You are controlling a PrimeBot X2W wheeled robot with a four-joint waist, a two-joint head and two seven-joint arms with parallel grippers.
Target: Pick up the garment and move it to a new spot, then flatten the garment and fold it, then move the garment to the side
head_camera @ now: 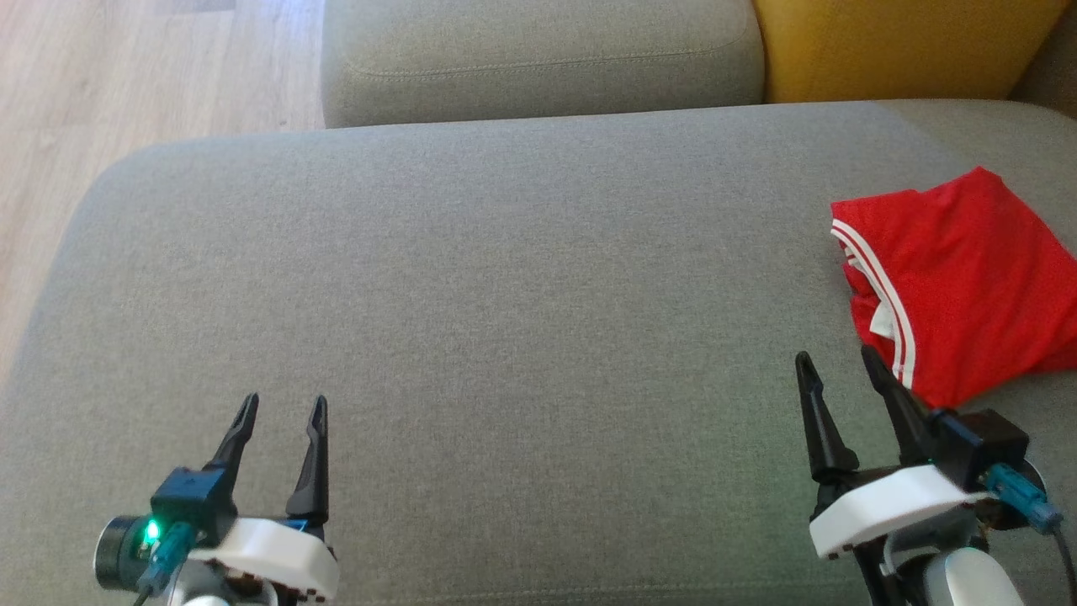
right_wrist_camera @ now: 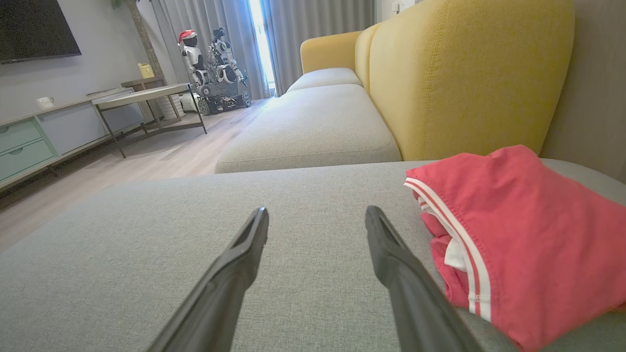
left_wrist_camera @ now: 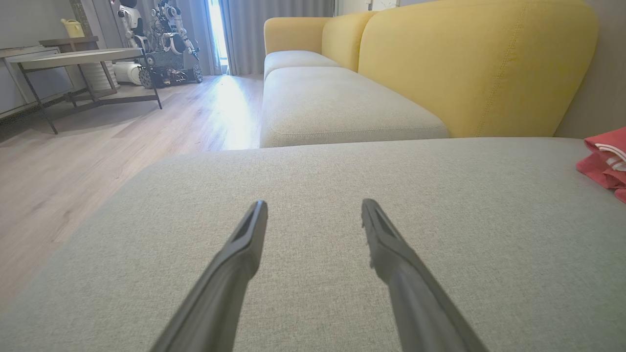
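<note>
The garment (head_camera: 968,278) is red with white stripes along one edge, folded into a compact bundle at the right side of the grey sofa seat (head_camera: 505,278). It also appears in the right wrist view as a red garment (right_wrist_camera: 518,234) just right of the fingers, and its edge (left_wrist_camera: 606,159) peeks in at the far right of the left wrist view. My right gripper (head_camera: 837,360) is open, hovering just in front and left of the garment, not touching it. My left gripper (head_camera: 283,406) is open and empty over the seat's near left.
A second grey seat cushion (head_camera: 538,59) lies beyond, with a yellow backrest (head_camera: 900,46) at the back right. Wooden floor (head_camera: 101,109) runs along the left. Across the room stand a low table (right_wrist_camera: 146,95), a cabinet (right_wrist_camera: 29,142) and parked robots (right_wrist_camera: 215,63).
</note>
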